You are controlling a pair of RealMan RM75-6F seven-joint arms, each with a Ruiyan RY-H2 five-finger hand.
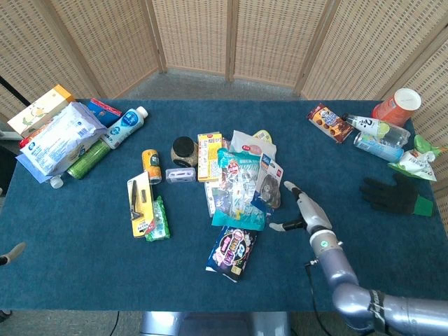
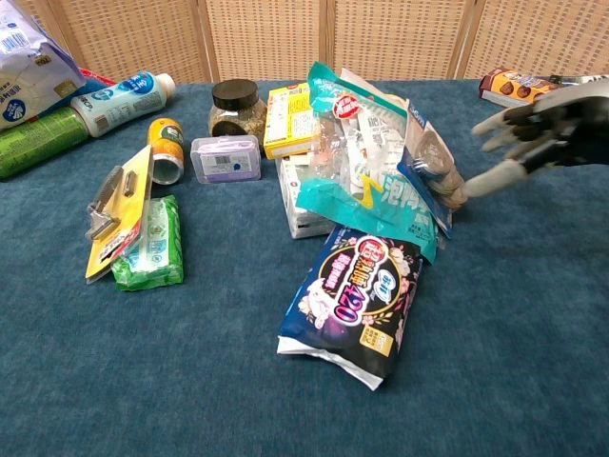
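My right hand (image 1: 301, 210) hovers with its fingers spread and nothing in it, just right of the central heap of packets; the chest view shows the same hand (image 2: 533, 133) at the right edge. Closest to it are a grey-brown pouch (image 1: 269, 187) and a teal packet (image 1: 241, 185) on top of the heap. A dark purple packet (image 1: 233, 252) lies in front of the heap. Only a grey tip of my left hand (image 1: 10, 253) shows at the far left edge, so its fingers cannot be read.
A yellow box (image 1: 208, 156), jar (image 1: 183, 150), yellow can (image 1: 151, 166), razor card (image 1: 140, 203) and green pack (image 1: 158, 220) lie left of the heap. A black glove (image 1: 392, 194), bottles and an orange cup (image 1: 397, 106) sit at the right; a white bag (image 1: 56, 136) sits at the back left.
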